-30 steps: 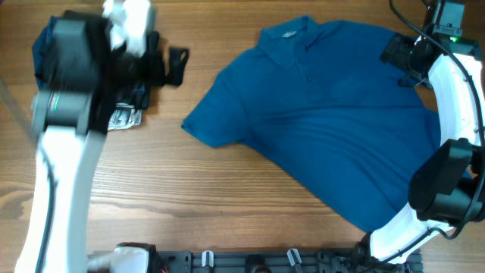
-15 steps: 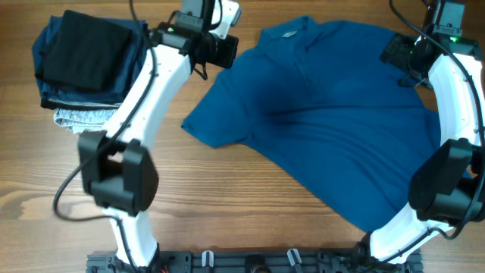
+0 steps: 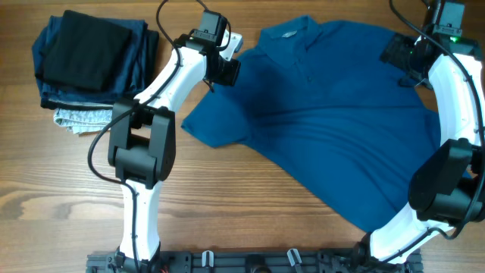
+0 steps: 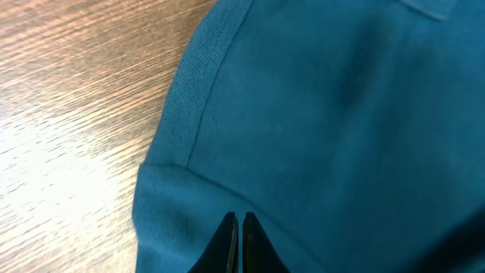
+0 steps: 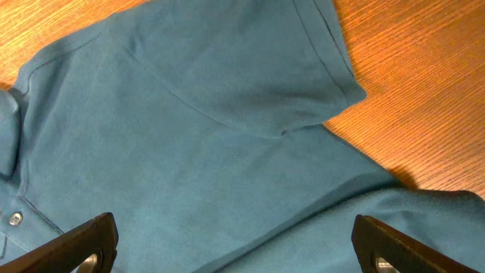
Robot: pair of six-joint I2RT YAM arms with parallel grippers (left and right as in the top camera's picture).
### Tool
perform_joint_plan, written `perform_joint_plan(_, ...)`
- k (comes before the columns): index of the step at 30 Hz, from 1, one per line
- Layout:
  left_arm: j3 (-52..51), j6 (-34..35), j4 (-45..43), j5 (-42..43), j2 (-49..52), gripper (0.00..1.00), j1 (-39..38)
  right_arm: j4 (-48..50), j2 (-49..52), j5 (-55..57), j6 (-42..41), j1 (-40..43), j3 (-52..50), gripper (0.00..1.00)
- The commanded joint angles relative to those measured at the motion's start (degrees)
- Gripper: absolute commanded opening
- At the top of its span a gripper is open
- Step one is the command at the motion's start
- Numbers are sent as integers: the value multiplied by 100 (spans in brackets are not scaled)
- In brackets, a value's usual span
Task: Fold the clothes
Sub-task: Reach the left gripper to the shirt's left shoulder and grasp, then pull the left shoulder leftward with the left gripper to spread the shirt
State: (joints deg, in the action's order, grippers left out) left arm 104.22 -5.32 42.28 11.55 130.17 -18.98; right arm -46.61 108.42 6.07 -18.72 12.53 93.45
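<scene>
The clothes are one blue short-sleeved shirt (image 3: 333, 114) with a collar, spread flat and slanted across the right half of the table. My left gripper (image 3: 226, 70) hovers over its left shoulder, near the sleeve seam. In the left wrist view the gripper (image 4: 240, 221) points at the blue cloth (image 4: 341, 114), jaws shut tip to tip, with no fabric seen between them. My right gripper (image 3: 402, 59) is at the far right, above the other sleeve (image 5: 303, 68). Its gripper (image 5: 242, 250) stands wide open over the cloth, holding nothing.
A stack of folded garments (image 3: 91, 61), black on top with dark blue and grey speckled pieces under it, lies at the far left corner. Bare wooden table (image 3: 227, 197) shows in front of the shirt. A black rail (image 3: 250, 262) runs along the near edge.
My left arm has swung from above the folded stack across to the shirt's left shoulder, and its jaws have shut. The right arm and the shirt have not moved.
</scene>
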Motion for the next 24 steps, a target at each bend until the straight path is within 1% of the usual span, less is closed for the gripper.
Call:
perform_joint_plan(1, 70, 24, -79, -76, 286, 4, -2, 9, -63, 59, 70, 9, -15, 100)
perform_joint_plan(4, 68, 33, -101, -354, 442, 4, 13, 9, -63, 59, 70, 9, -15, 99)
perform_joint_plan(8, 68, 529, -118, -935, 616, 4, 13, 9, -63, 59, 70, 9, -15, 100)
perform_joint_plan(12, 68, 1471, 85, -2179, 669, 4, 50, 9, -63, 59, 68, 9, -15, 100)
perform_joint_plan(14, 68, 1926, 216, -2564, 682, 4, 125, 9, -63, 59, 70, 9, -15, 100)
perform_joint_plan(15, 68, 2127, 328, -2662, 693, 4, 212, 9, -63, 59, 68, 9, -15, 100)
perform_joint_plan(17, 68, 2280, 522, -2658, 719, 4, 387, 9, -63, 59, 68, 9, -15, 100)
perform_joint_plan(22, 68, 2275, 953, -2653, 828, 4, 852, 9, -63, 59, 68, 9, -15, 100)
perform_joint_plan(24, 70, 2273, 981, -2616, 699, 4, 944, 9, -63, 59, 70, 9, -15, 99)
